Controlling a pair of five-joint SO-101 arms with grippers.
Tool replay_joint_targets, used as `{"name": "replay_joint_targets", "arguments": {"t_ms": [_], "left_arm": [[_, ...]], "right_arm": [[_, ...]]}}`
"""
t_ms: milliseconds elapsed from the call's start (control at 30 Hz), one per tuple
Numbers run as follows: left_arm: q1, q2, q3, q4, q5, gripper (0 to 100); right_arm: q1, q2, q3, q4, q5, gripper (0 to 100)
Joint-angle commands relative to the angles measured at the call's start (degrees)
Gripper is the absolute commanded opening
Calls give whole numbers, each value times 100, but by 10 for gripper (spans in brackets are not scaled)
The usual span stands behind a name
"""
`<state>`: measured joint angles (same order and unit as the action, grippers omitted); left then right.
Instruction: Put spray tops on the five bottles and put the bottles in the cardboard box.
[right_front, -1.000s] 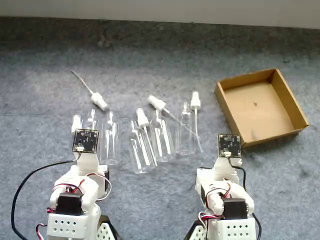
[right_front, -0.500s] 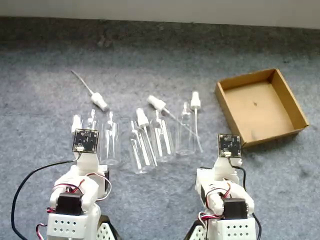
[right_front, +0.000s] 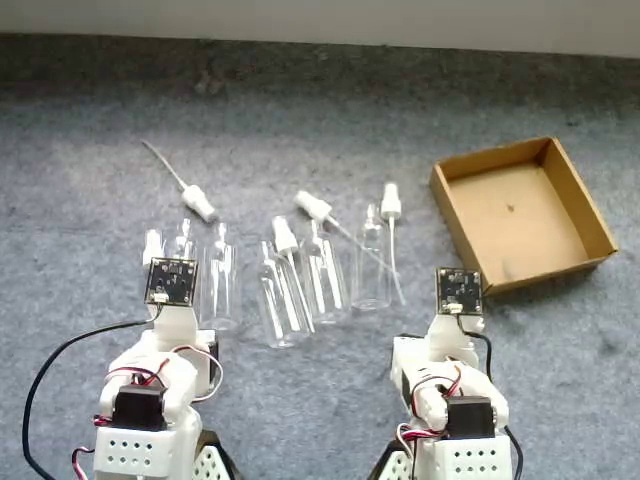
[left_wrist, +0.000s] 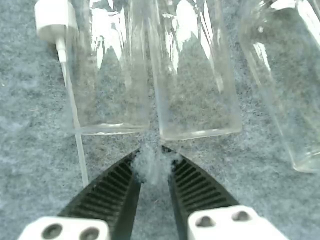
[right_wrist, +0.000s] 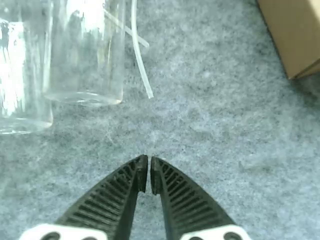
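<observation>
Logged, lying side by side on the grey felt-like surface (right_front: 330, 110) with bases toward the arms:
- first clear plastic bottle (right_front: 181, 238), partly under the left wrist camera
- second bottle (right_front: 218, 280)
- third bottle (right_front: 275, 300)
- fourth bottle (right_front: 325, 275)
- fifth bottle (right_front: 372, 265)

Saw light glaring off the see-through walls in both wrist views.

Counted five white plastic spray tops, each with a thin dip tube:
- edge spray top (right_front: 152, 243), just left of the first bottle, tube running along its side
- far spray top (right_front: 200, 203), beyond the first two bottles, tube angled away to the far left
- middle spray top (right_front: 285, 235), at the third bottle's neck; could not tell whether seated or loose
- tilted spray top (right_front: 313, 207), beyond the fourth bottle
- right spray top (right_front: 390, 205), beside the fifth bottle's neck, tube trailing back alongside it

Saw the shallow brown cardboard box (right_front: 520, 230) right of the row, apart from the fifth bottle, open side up.

Found the left arm (right_front: 160, 370) folded low at the near edge. Its black ribbed left end effector (left_wrist: 151, 162) was narrowly parted and pinched nothing. Its tips sat just short of the bases of the first and second bottles.

Found the right arm (right_front: 447, 385) likewise folded low. The right end effector (right_wrist: 149, 172) was pressed together over bare surface, well short of the fifth bottle's base, with the box corner off to one side.
</observation>
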<state>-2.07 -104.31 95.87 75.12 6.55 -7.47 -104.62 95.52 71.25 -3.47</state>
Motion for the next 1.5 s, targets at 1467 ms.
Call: {"name": "replay_joint_targets", "arguments": {"t_ms": [1467], "left_arm": [[75,-4,127,18,-18,7]], "right_arm": [[1314,-57,22,-2527,2927,6]]}}
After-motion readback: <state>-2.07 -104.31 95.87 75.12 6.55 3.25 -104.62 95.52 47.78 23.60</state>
